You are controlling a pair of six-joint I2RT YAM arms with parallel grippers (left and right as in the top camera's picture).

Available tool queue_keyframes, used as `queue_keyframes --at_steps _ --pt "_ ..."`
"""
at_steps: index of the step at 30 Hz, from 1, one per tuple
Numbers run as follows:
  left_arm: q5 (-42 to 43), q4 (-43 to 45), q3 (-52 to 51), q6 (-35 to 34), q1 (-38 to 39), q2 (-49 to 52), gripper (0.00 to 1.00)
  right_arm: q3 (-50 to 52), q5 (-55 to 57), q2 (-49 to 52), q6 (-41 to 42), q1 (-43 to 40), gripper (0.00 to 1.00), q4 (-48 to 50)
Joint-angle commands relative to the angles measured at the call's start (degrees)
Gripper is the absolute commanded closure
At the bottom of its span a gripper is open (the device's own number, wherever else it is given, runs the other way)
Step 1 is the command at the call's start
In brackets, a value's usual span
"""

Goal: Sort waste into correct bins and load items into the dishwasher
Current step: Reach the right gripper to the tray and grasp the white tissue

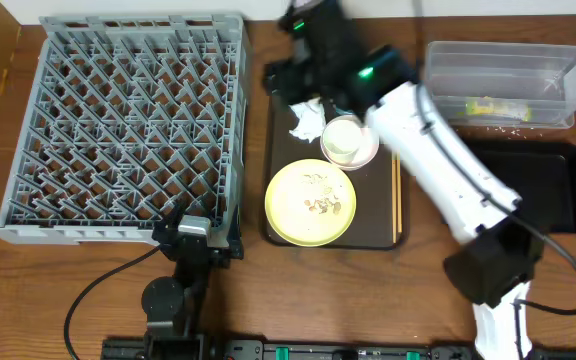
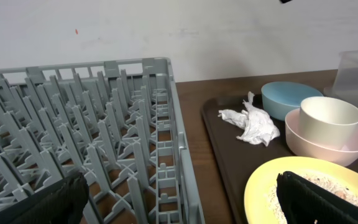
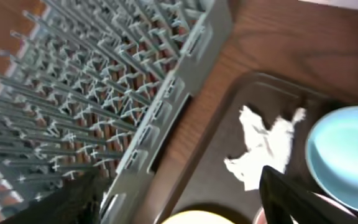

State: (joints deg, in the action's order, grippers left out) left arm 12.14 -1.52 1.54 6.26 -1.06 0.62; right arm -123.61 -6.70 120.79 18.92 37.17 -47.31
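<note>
The grey dishwasher rack [image 1: 128, 130] fills the left of the table. On the brown serving tray [image 1: 368, 225] lie a crumpled white napkin [image 1: 308, 122], a pale cup [image 1: 344, 138] nested in a small pale pink bowl [image 2: 322, 148], a yellow-green plate [image 1: 311, 202] with crumbs [image 1: 320, 206], and chopsticks [image 1: 397, 195]. The light blue bowl [image 3: 347, 155] sits behind the napkin [image 3: 263, 146]. My right gripper [image 3: 182, 199] hovers open and empty over the tray's far left edge. My left gripper [image 2: 179, 205] stands open at the rack's near right corner. The clear tub [image 1: 503, 75] holds a green-and-orange wrapper [image 1: 488, 109].
The flat black tray [image 1: 543, 185] lies right of the serving tray, in front of the clear tub. My right arm [image 1: 438, 170] stretches diagonally over the serving tray's right side and hides the blue bowl from overhead. Bare wooden table shows along the front.
</note>
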Motion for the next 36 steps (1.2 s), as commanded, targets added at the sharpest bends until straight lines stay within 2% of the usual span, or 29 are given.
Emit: queue_keyframes --at_steps 1,5,11,15,18,21,25,36 --pt "1.36 -1.44 -1.27 0.57 0.17 -0.39 0.02 0.09 20.96 4.74 5.38 5.16 0.22 0.28" --pt "1.36 -1.44 -1.27 0.57 0.17 -0.39 0.02 0.09 26.62 9.38 8.35 7.19 0.24 1.68" --pt "1.36 -1.44 -1.27 0.57 0.17 -0.39 0.02 0.09 21.73 16.94 7.10 6.43 0.26 6.40" --pt "1.36 -1.46 -1.27 0.57 0.17 -0.39 0.02 0.09 22.86 19.80 7.17 5.84 0.26 7.69" --pt "1.36 -1.44 -1.27 0.57 0.17 -0.39 0.02 0.09 23.85 21.49 7.21 5.33 0.26 8.26" --pt "1.36 -1.44 -1.27 0.57 0.17 -0.39 0.02 0.09 25.09 22.86 9.70 4.79 0.21 7.96" --pt "1.36 -1.44 -1.27 0.57 0.17 -0.39 0.02 0.09 26.64 23.65 13.31 3.56 0.21 7.63" --pt "1.36 -1.44 -1.27 0.57 0.17 -0.39 0.02 0.09 25.70 24.65 14.86 0.72 0.21 5.49"
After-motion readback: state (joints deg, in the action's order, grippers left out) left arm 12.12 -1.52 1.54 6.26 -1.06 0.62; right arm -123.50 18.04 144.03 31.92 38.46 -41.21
